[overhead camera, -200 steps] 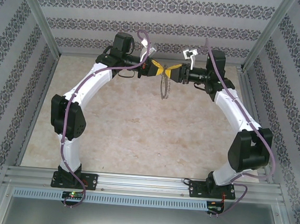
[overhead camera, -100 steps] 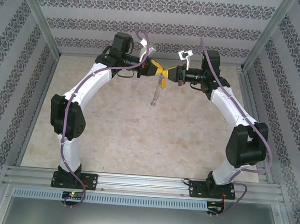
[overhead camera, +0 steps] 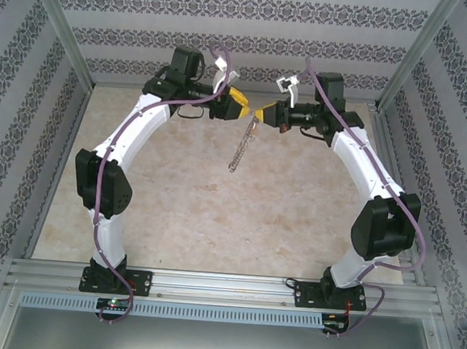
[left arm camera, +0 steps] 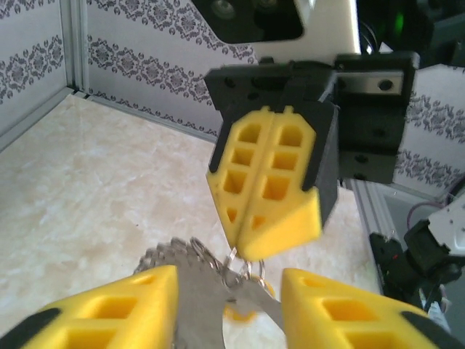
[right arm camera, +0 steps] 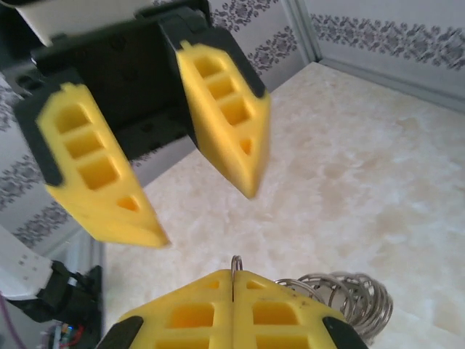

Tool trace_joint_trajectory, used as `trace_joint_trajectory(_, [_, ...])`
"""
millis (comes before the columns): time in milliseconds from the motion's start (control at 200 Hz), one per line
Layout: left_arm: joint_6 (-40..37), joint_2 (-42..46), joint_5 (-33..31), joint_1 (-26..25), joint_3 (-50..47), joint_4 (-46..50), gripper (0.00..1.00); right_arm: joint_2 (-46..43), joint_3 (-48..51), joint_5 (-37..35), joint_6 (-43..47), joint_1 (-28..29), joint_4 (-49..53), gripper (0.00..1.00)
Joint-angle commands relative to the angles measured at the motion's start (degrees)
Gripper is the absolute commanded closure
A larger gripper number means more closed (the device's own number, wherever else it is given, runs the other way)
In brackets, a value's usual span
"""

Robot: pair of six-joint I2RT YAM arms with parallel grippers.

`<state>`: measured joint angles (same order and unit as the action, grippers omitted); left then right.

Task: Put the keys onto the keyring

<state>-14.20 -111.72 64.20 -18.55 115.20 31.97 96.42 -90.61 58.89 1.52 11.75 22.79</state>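
Dangling over the marbled tabletop (overhead camera: 175, 202), the keyring (overhead camera: 242, 147) shows edge-on from above as a thin silvery strand slanting up to its top end. There the right gripper (overhead camera: 262, 114) pinches it, its two fingers pressed flat together. In the right wrist view a sliver of wire pokes up from the seam between those fingers. Beside them the ring's fringe reads as a coil of small grey metal loops, cut off by the lower edge.

The left gripper (overhead camera: 241, 104) faces it just beside, its fingers spread and clamping nothing. Its wrist view shows the fringed ring low between its own fingers. Under the ring there is a small orange-yellow smudge that may be the key (left arm camera: 238, 314). It is too blurred to tell, or to say whether it is threaded on.

Both grippers carry wedge-shaped yellow fingers with rectangular pockets, set in black mounts. Beyond them stand walls (overhead camera: 246, 14) of striped, ornamented paper.
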Motion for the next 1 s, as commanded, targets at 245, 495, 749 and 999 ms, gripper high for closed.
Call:
trace_joint_trajectory(245, [-14.3,-4.4,1.0,1.0,14.9,26.8,0.52,9.6,-25.2,-6.1,28.1,0.1,35.8,1.00])
trace_joint_trajectory(495, [-17.7,-6.4,1.1,1.0,15.6,28.2,0.54,13.8,-34.2,-8.2,32.7,2.1,43.6,1.00])
trace_joint_trajectory(749, [-22.2,-9.7,3.4,1.6,18.8,32.7,0.54,14.6,-35.8,-5.7,32.8,3.3,43.5,1.00])
trace_joint_trajectory(999, [-24.3,-10.6,8.5,2.3,19.7,33.8,0.54,15.4,-38.1,-6.2,33.5,4.6,45.3,1.00])
